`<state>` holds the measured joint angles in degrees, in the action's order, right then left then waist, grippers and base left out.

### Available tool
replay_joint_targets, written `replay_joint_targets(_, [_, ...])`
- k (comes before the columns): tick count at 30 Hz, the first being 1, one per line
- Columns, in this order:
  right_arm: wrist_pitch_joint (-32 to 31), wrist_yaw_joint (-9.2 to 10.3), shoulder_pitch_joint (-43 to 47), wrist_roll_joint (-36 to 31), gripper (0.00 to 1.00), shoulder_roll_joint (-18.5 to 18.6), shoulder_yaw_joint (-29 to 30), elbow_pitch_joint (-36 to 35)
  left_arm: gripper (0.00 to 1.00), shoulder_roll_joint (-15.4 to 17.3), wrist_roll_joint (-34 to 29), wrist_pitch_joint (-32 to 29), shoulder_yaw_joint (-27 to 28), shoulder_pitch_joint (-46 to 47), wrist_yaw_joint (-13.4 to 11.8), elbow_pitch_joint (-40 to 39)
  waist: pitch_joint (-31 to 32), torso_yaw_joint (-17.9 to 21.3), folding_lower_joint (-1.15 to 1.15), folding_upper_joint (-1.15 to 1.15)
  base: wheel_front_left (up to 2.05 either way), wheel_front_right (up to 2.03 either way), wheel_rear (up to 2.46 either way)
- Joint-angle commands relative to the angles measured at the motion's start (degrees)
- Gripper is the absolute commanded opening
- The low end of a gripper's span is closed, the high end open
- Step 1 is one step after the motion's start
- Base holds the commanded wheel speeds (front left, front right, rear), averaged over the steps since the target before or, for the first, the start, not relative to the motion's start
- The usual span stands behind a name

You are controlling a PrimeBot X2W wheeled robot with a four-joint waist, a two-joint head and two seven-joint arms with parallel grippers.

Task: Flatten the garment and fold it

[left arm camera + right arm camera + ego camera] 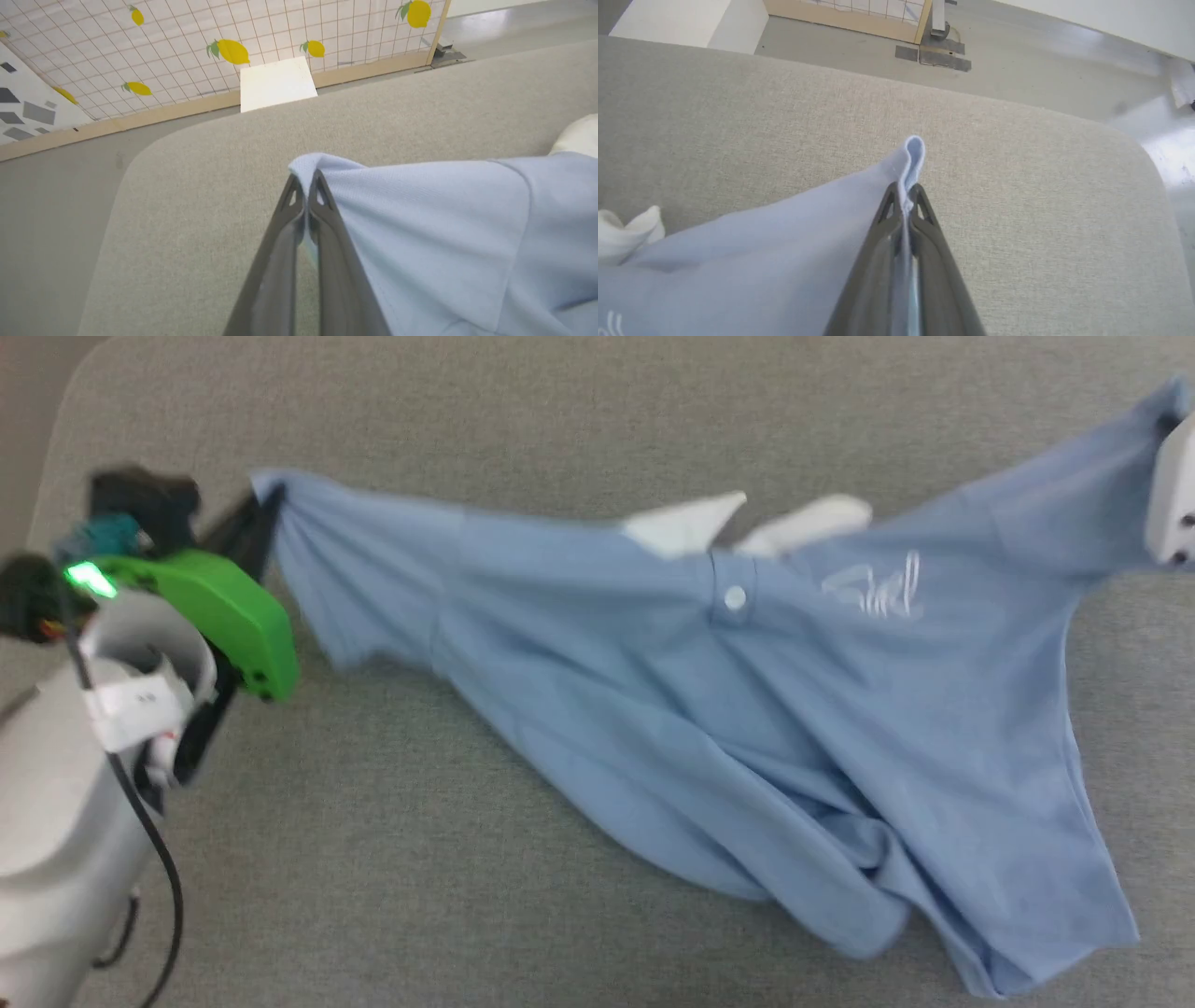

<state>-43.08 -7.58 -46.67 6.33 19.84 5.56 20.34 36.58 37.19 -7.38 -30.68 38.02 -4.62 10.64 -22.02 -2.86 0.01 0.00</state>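
Surface: one grey padded surface (560, 411) with rounded corners is seen under everything.
Garment: one light blue garment (747, 728) is laid across this surface, chest side up. It is pulled out sideways between the two grippers, and its lower part is left in loose folds toward the near edge.
Sleeves: two sleeves are counted, one (355, 569) drawn to the robot's left and one (1074, 495) drawn to its right. Each is held at its end.
Grippers: two are counted, well apart from each other.
Left gripper: the left gripper (306, 179) is closed tight on the edge of the left-side sleeve, and a small fold of cloth is pinched between the fingertips.
Right gripper: the right gripper (906, 189) is clamped on the edge of the other sleeve, and a small loop of cloth is pushed out above the tips.
Collar: two white collar flaps (691, 523) are opened toward the far side.
Script: one line of white cursive script (878, 588) is seen on the chest, beside the placket.
Button: one white button (735, 598) is seen just below the collar.
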Motion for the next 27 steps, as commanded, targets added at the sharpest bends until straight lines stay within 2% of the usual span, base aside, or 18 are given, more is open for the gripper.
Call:
replay_joint_targets(1, [1.6,0.09,-1.5,0.3,0.00,0.7,0.1,-1.5,0.00,0.9,-0.7,0.7,1.0,2.2,-0.9,-0.8,1.4,1.3,-0.01,0.00,0.00,0.00,0.00])
replay_joint_targets(8, [8.3,0.09,-9.1,1.0,0.00,3.8,-0.4,-6.0,0.00,2.1,-1.3,2.4,6.5,10.7,-4.3,-3.9,0.6,3.8,-0.01,0.00,0.00,0.00,0.00])
replay_joint_targets(12, [12.1,0.09,-15.3,0.4,0.00,4.3,-1.1,-6.2,0.00,1.3,-0.7,1.9,8.6,17.0,-5.3,-3.3,-2.1,5.2,-0.01,0.00,0.00,0.00,0.00])
replay_joint_targets(19, [21.6,0.09,-28.3,-2.6,0.00,2.3,0.2,-4.6,0.00,-0.4,-1.3,2.5,13.1,30.5,-9.5,-0.7,-7.1,7.7,-0.01,0.00,0.00,0.00,0.00])
replay_joint_targets(22, [26.4,0.09,-34.0,-4.8,0.00,1.1,1.5,-3.7,0.00,-1.4,-2.1,4.7,15.0,36.5,-11.5,0.2,-8.3,8.6,-0.01,0.00,0.00,0.00,0.00])
replay_joint_targets(27, [33.8,0.09,-41.3,-7.7,0.00,-0.4,2.9,-1.7,0.00,-2.8,-3.2,9.5,17.0,43.1,-12.8,1.4,-9.0,9.1,-0.01,0.00,0.00,0.00,0.00])
